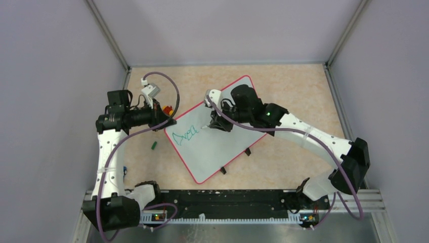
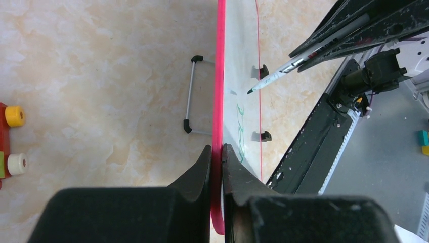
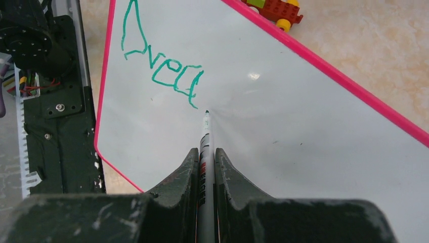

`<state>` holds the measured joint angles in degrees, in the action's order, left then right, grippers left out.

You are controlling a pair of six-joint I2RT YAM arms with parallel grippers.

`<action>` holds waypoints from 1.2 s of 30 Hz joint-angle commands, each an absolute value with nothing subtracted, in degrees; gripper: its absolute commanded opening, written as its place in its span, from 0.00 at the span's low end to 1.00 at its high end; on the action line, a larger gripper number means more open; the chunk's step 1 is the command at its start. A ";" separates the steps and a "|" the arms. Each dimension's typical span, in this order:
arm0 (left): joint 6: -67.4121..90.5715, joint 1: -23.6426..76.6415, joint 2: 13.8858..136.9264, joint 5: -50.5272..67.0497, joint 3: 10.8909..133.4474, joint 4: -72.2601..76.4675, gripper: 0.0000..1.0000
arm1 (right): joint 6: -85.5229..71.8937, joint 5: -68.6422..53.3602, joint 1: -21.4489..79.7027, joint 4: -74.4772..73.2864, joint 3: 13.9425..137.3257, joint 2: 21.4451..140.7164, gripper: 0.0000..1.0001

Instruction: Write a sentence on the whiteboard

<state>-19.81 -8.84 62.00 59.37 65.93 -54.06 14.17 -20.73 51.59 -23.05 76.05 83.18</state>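
Starting nearest the arm bases, the whiteboard [image 1: 217, 147] is held up well above the desk [image 1: 293, 86], turned diagonally, with its small black feet [image 1: 222, 170] poking out along the near right edge. It is looking thin, light and stiff with a slick face, so I am judging it will skate or pivot under pen pressure unless it is pinned, and the red rim [image 2: 218, 76] is the sensible place to take it. That is exactly what you are doing: your left gripper [image 2: 216, 149] is pressing its fingers together on the rim at the left edge. A loose green cap [image 1: 154, 145] is sitting on the desk just off that edge, clear of the board. Moving inward, your right gripper [image 3: 205, 152] is pinching the marker [image 3: 205, 134], a slim smooth barrel that I expect could twist or slide in the pads if you lean hard, so light pressure is suiting it. Its tip is hovering or touching just past the last green letter; I cannot tell which. The sentence [image 3: 162, 66] is reading only "Drea" so far, near the left end, with plenty of white board running ahead. Beyond the rim, a red toy car [image 3: 275, 9] is resting on the desk, near your left gripper but not blocking the writing line.
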 commanded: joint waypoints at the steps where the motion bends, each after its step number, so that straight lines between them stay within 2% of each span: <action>1: -23.03 -7.72 61.99 58.55 66.24 -53.06 0.00 | 15.05 -21.80 50.82 -21.77 80.33 81.37 0.00; 15: -30.28 -6.07 66.53 53.92 67.10 -53.03 0.00 | 13.91 -26.63 48.78 -21.37 81.23 81.86 0.00; 36: -29.84 -5.98 61.27 55.19 66.06 -53.10 0.00 | 14.46 -26.05 48.88 -19.75 80.58 85.99 0.00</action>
<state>-27.99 -6.33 62.61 56.25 66.63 -54.52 13.93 -25.17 49.06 -22.28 79.90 85.71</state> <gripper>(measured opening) 0.112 0.120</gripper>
